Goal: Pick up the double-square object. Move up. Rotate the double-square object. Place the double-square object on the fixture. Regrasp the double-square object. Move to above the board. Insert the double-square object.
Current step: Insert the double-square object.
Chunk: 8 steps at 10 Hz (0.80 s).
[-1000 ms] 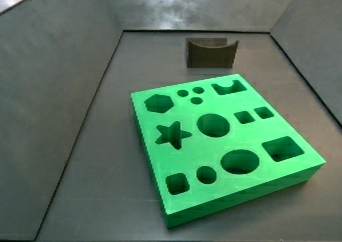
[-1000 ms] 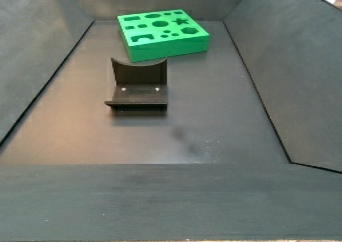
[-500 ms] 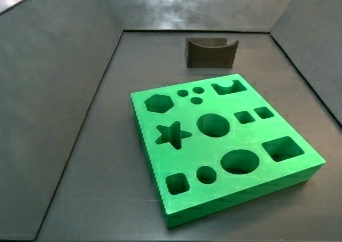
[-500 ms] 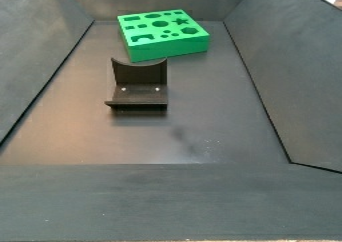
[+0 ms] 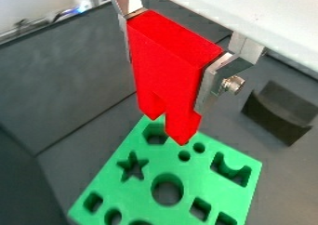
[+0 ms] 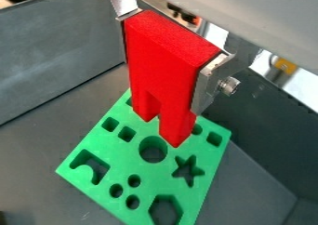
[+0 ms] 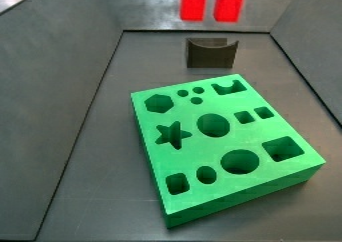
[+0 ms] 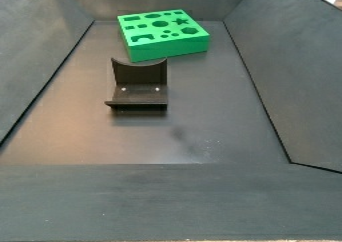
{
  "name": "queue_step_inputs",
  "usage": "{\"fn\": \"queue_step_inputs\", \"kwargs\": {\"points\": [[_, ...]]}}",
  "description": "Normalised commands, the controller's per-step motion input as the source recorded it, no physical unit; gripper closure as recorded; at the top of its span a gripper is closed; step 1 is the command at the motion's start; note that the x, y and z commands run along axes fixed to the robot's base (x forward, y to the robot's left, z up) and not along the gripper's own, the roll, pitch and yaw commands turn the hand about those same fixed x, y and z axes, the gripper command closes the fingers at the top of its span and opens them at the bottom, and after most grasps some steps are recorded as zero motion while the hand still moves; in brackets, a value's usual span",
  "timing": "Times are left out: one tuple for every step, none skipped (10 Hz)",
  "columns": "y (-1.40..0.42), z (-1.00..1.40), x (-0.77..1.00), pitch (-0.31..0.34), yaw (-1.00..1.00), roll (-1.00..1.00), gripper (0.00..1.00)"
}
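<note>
The double-square object (image 5: 168,89) is a bright red block with a notch splitting its lower end into two prongs. My gripper (image 5: 170,57) is shut on it, one silver finger flat on each side, as both wrist views show it (image 6: 162,89). It hangs prongs down, high above the green board (image 6: 214,136). In a side view only the block's two prongs (image 7: 214,3) show at the upper edge, above the fixture (image 7: 210,52); the gripper itself is out of that view. The board (image 7: 147,156) lies on the floor nearer the camera.
Dark sloping walls enclose the floor on all sides. In a side view the fixture (image 8: 138,83) stands on its base plate in front of the board (image 8: 167,50); neither the block nor the gripper shows there. The fixture (image 5: 280,112) also appears beyond the board in a wrist view.
The red block has come down into a side view: absent a second ago, only its tips half a second ago, now both prongs. Board and fixture have not moved.
</note>
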Motion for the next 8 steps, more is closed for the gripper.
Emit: {"fn": "queue_step_inputs", "kwargs": {"points": [[-0.28,-0.17,0.76,0.029,0.44,0.0,1.0],[-0.24,-0.18,0.81,0.024,0.42,0.0,1.0],[-0.12,-0.16,0.74,0.019,0.37,0.0,1.0],[0.0,-0.05,0.0,0.0,0.0,0.0,1.0],[0.0,-0.18,0.41,-0.031,0.1,0.0,1.0],[0.0,-0.24,0.65,-0.027,0.14,0.05,1.0],[0.0,-0.25,0.75,-0.004,0.22,0.09,1.0],[0.04,-0.21,0.84,0.0,0.24,0.09,1.0]]}}
